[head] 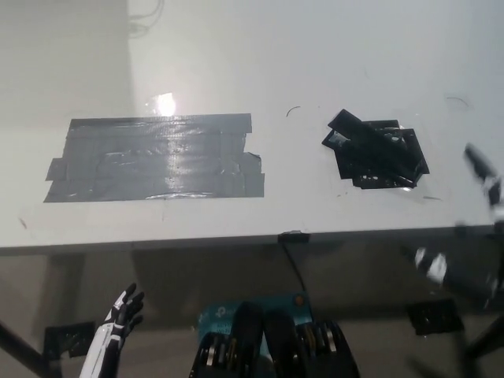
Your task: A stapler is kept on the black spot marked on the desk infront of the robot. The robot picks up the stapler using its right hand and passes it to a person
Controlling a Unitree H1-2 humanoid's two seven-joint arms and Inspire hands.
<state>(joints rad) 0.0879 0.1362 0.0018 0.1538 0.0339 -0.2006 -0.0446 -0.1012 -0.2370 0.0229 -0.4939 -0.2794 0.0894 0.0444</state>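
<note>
A black stapler [368,140] lies slanted on the black tape spot [394,169] at the right of the white desk [236,71]. My black right hand [472,236] comes in at the picture's right edge, blurred, to the right of the spot and near the desk's front edge. Its fingers [481,168] are spread and hold nothing, and it does not touch the stapler. My white left hand [118,327] rests low at the lower left, below the desk's edge, fingers apart and empty.
A large patch of grey tape [157,157] covers the desk's left half. A black cable [293,260] hangs from the middle of the front edge. Dark floor shows below the desk.
</note>
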